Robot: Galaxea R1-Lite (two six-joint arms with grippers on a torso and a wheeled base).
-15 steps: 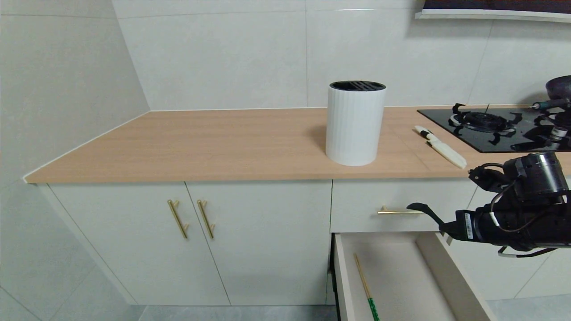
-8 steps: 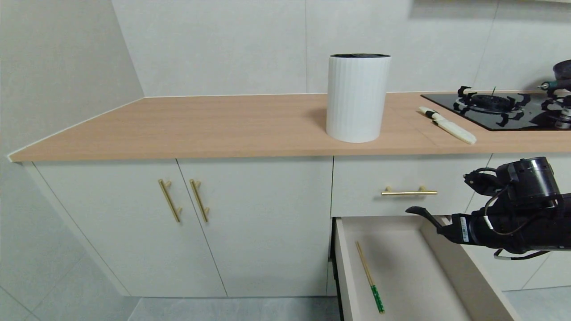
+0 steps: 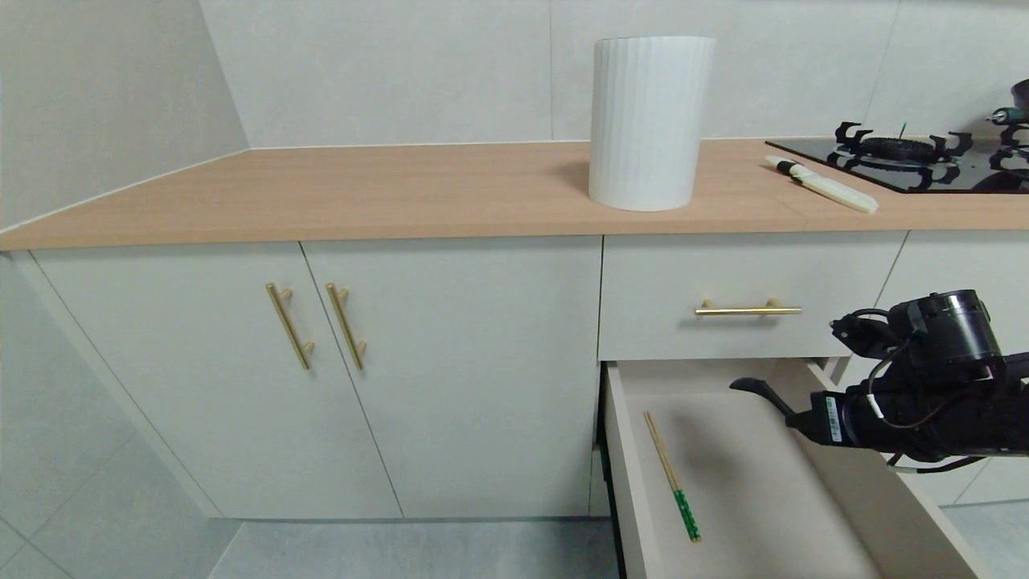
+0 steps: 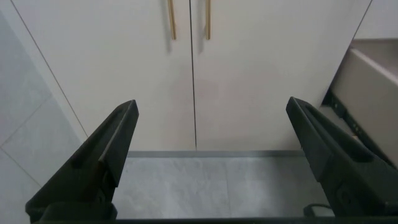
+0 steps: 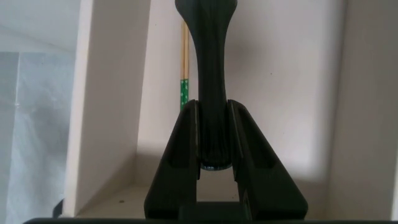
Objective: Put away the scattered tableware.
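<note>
My right gripper is shut on a black utensil, whose curved end pokes out over the open drawer. The right wrist view has the black utensil clamped between the fingers of the right gripper, above the drawer floor. A pair of wooden chopsticks with green ends lies along the drawer's left side, and the chopsticks sit apart from the utensil. A white knife rests on the countertop. My left gripper hangs open, low before the cabinet doors.
A tall white ribbed holder stands on the counter left of the knife. The black gas hob is at the far right. A shut drawer with a brass handle sits above the open one. Two cabinet doors are to the left.
The whole head picture has shifted upward, so the camera has dropped. Against the drawer, the right gripper with the utensil now sits lower, over the drawer opening.
</note>
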